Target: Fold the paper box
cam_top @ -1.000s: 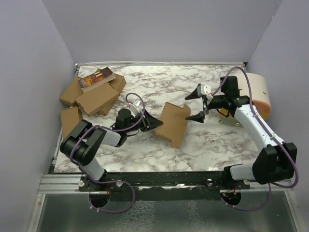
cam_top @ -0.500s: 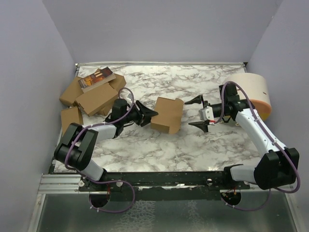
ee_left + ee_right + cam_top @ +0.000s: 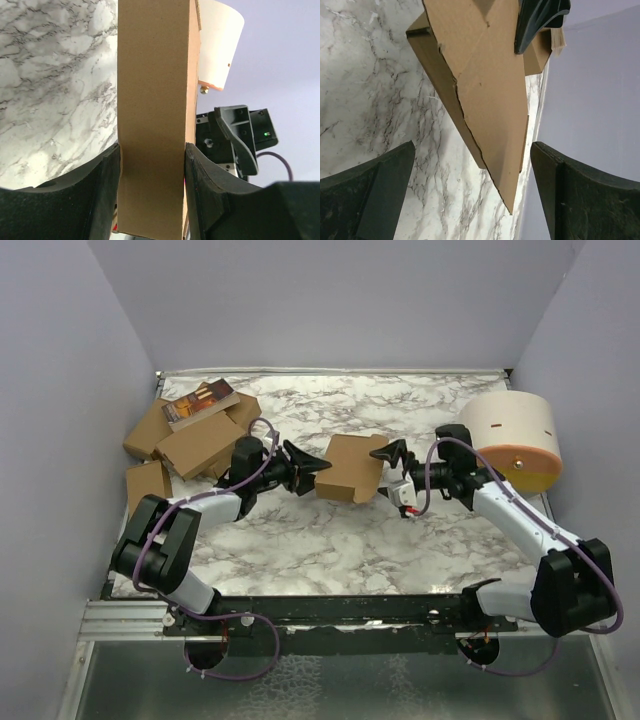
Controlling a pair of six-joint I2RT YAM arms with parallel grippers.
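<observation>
My left gripper (image 3: pixel 312 469) is clamped on the plain brown thin-cardboard paper box (image 3: pixel 350 468), one finger pressed flat on each broad face at its 9 o'clock side. My right gripper (image 3: pixel 397 472) stands with its jaws spread wide at the box's 3 o'clock side. From that wrist the cardboard sits between the fingers and ahead of them, touching neither pad.

The box is near the middle of the white-and-grey marbled surface (image 3: pixel 320 540), a little toward 12 o'clock. It looks lifted off the surface, though I cannot tell whether its lower edge touches.

The risks, as I judge them:
- I hold the box by one side only. A push from the right that lands off-centre could swing it or slip it out of the left fingers.
- The board is thin. If the right jaws close across a panel rather than on a flap, they could dent it or crease it in the wrong place.
- The side facing my right wrist shows a raised flap edge. A fingertip could snag it and bend it outward.

The box's long axis seems to run from 12 to 6 o'clock, across the line between the grippers. Its unfinished side points toward 3 o'clock and its broad face is turned mostly upward.
</observation>
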